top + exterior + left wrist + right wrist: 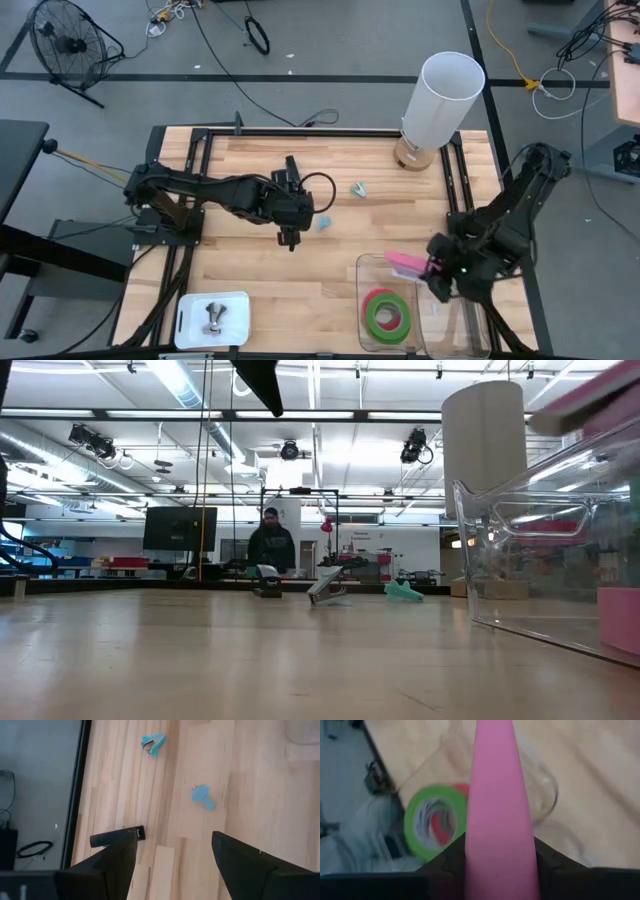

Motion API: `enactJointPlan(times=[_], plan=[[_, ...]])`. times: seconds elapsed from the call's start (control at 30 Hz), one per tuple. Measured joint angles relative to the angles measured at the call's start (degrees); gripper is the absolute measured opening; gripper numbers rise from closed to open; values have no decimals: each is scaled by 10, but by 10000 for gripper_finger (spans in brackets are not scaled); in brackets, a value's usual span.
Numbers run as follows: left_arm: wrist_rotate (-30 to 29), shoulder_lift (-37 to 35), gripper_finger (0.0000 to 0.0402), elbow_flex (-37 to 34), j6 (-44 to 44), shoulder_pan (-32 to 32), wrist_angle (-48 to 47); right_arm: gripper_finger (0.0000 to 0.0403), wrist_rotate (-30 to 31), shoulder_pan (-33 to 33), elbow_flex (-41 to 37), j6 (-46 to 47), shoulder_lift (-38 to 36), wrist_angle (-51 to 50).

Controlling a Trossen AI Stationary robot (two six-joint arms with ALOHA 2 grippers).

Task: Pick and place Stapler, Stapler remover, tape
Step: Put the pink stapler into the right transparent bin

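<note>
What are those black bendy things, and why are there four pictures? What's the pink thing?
The black bendy things are two robot arms at a wooden table. Each ends in a gripper, like a hand with two fingers.

One picture looks down from above, one looks across the table top, and two come from little cameras on the arms' wrists.

The right gripper is shut on a pink stapler, holding it over a clear plastic bin. Inside the bin lie tape rolls, green and red.

The left gripper is open above the table, near two small blue things; one of them looks like a staple remover. There is also a white tube and a white tray.
</note>
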Motion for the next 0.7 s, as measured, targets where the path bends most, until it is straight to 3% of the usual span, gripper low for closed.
enactJointPlan(times=[0.33, 0.43, 0.7], plan=[[5, 0, 259, 0, -55, -7, 1, 133, -54, 81, 23, 80, -4, -8], [16, 1, 259, 0, -67, -10, 2, 133, -85, 116, 23, 144, -4, -25], [17, 1, 259, 0, -87, -23, 14, 133, -78, 188, 23, 310, 11, -63]])
